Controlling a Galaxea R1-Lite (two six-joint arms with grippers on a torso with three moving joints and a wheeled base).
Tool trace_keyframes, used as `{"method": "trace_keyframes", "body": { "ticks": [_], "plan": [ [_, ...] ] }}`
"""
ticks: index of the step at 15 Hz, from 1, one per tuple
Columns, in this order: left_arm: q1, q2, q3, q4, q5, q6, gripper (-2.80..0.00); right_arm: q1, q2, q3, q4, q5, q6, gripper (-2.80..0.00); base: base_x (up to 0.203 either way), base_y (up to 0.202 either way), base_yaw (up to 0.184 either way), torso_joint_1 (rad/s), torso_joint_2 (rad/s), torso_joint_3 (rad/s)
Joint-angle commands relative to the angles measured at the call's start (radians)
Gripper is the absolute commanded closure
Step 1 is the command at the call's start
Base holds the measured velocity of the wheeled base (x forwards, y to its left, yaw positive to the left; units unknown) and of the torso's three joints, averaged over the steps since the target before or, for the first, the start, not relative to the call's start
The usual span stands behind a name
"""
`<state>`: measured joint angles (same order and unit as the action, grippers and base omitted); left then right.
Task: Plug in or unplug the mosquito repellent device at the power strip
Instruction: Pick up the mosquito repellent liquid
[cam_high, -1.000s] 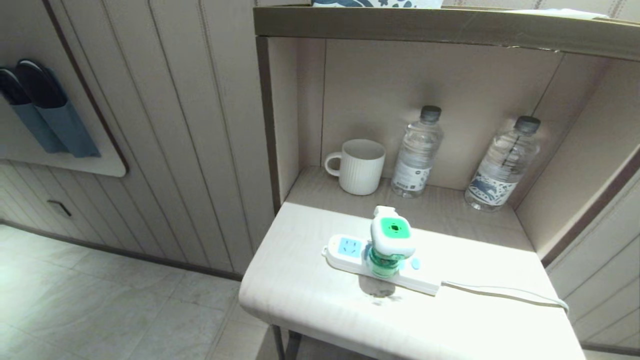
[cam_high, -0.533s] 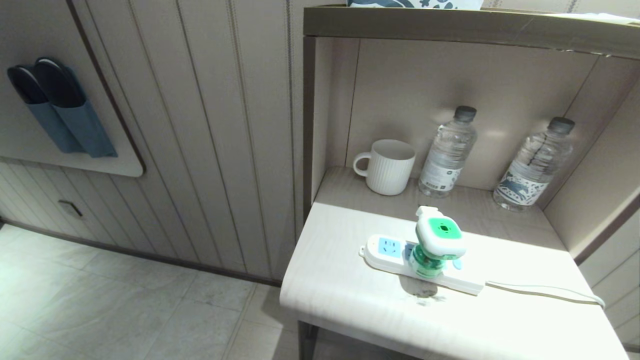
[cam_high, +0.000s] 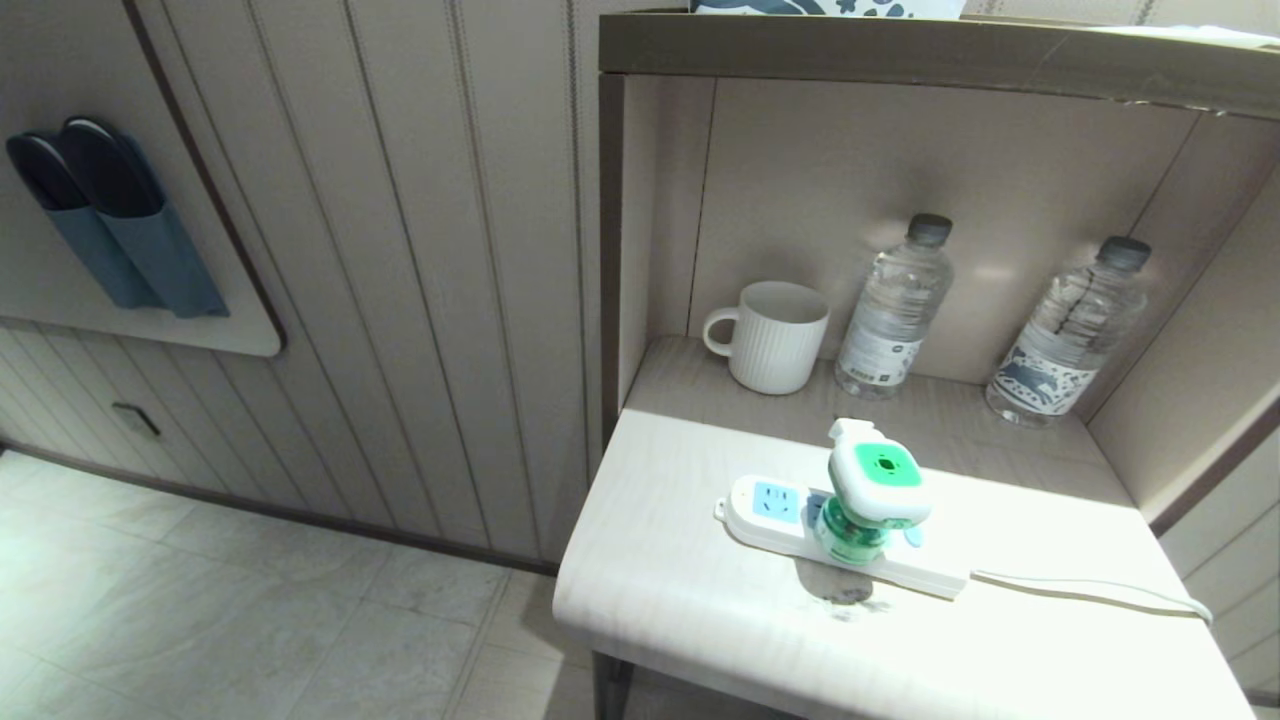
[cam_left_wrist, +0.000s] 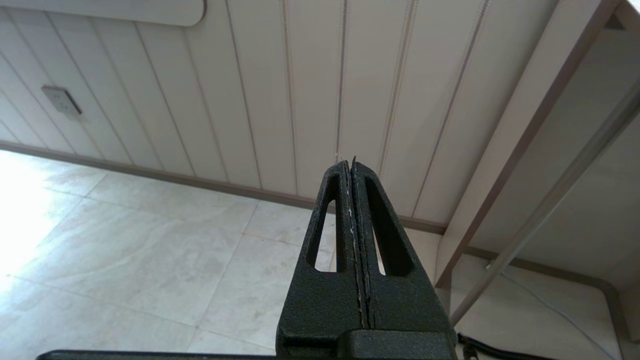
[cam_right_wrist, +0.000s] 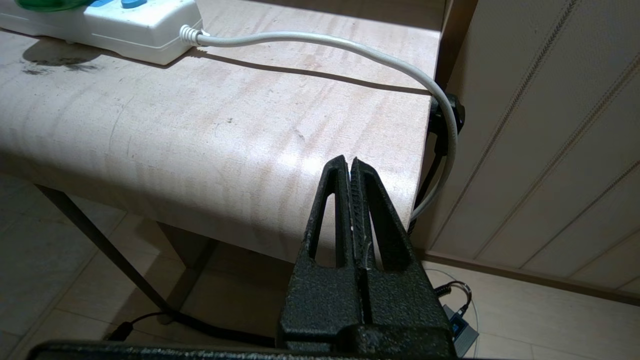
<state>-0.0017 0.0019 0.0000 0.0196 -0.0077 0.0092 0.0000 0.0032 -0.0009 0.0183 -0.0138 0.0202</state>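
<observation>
The mosquito repellent device (cam_high: 872, 490), white with a green top and green bottle, stands plugged into the white power strip (cam_high: 800, 525) on the small table (cam_high: 700, 600). The strip's cord end shows in the right wrist view as power strip (cam_right_wrist: 125, 27), with the cord (cam_right_wrist: 350, 50) curving off the table's edge. My right gripper (cam_right_wrist: 348, 161) is shut and empty, low in front of the table's near edge, well short of the strip. My left gripper (cam_left_wrist: 348, 162) is shut and empty, down beside the table, facing the panelled wall. Neither arm appears in the head view.
A white mug (cam_high: 770, 335) and two clear water bottles (cam_high: 895, 310) (cam_high: 1065, 335) stand at the back of the shelf nook. Panelled wall rises on both sides. A table leg (cam_right_wrist: 100, 240) and cables lie on the tiled floor below.
The whole head view shifted: the table and its things slid to the right in the picture, then settled. Nothing on the table moved relative to it.
</observation>
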Motion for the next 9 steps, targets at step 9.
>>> {"method": "trace_keyframes", "body": {
  "ticks": [9],
  "plan": [
    [0.0,0.001,0.0,0.0,0.0,0.0,0.0,0.0,0.0,0.0,0.0,-0.001,0.001,0.0,0.0,0.0,0.0,0.0,0.0,0.0]
  ]
}}
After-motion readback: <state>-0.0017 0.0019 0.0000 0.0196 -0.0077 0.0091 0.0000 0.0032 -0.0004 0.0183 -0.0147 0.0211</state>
